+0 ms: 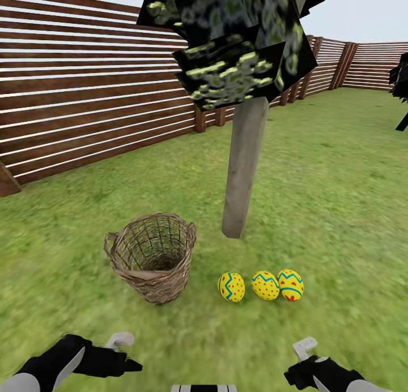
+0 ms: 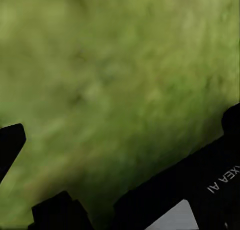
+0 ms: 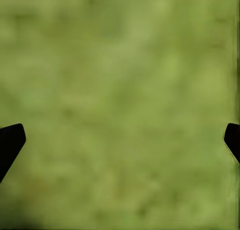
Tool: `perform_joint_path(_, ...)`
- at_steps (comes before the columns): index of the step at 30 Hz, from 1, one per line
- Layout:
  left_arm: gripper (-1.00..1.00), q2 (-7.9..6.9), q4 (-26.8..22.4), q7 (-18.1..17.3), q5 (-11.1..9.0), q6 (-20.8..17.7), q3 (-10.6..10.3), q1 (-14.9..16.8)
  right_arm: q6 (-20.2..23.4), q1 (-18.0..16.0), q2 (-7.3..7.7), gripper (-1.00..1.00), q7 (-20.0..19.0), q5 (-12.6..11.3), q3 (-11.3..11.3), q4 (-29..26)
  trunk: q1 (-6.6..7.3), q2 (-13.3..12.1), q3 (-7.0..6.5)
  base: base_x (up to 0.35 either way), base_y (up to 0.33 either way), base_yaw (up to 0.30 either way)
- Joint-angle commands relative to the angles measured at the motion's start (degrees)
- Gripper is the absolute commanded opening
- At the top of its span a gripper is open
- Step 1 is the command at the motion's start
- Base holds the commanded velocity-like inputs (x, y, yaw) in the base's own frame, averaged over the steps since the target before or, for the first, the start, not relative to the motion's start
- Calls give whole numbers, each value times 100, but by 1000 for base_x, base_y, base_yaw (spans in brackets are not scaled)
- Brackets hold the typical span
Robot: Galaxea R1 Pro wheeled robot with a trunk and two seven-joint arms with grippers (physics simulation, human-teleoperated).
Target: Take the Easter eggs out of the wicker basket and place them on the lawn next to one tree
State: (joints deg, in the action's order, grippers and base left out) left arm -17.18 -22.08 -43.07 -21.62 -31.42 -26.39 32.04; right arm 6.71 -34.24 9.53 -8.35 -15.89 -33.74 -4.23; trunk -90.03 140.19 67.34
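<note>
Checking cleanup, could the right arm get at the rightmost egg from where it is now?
Probably yes. The rightmost egg lies on open lawn ahead of the right gripper, whose fingers are spread and empty. The tree stands behind it.

Two arms with matte black, angular wrist housings over pale grey-white rounded forearm shells: left arm [image 1: 56, 361] with a light grey bracket on top and a black pointed end, right arm [image 1: 323, 372] with a similar pale grey block above its black casing. Between them, a thin white-and-black striped edge of the trunk [image 1: 203, 388] at the lower rim of the head view. Black tapered fingertips [image 3: 11, 140] with blunt points in the wrist views, plus a black link [image 2: 190, 190] bearing white lettering "XEA AI" and a pale grey panel beside it.
</note>
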Motion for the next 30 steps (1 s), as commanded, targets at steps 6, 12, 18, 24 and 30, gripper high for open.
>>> perform_joint_path(6,100,608,339,1782,-70,183,-27,4,-464,218,-169,100,1120,-72,-41,10,1,2,4,0,0,0)
perform_joint_path(12,100,650,339,1886,-71,197,-25,4,-572,254,-175,100,1150,-79,-28,10,1,2,4,0,0,0)
perform_joint_path(18,100,735,375,2389,-84,205,-20,-7,-786,511,-283,100,1158,-96,-28,15,133,-239,-104,0,0,0)
perform_joint_path(24,100,1144,1076,3244,-91,871,9,-22,-810,586,-317,100,1194,-106,-20,237,265,-479,-211,0,0,0)
perform_joint_path(30,100,1325,1705,3817,-442,1443,172,-30,-866,718,-320,100,1204,-93,-19,264,397,-720,-319,0,0,0)
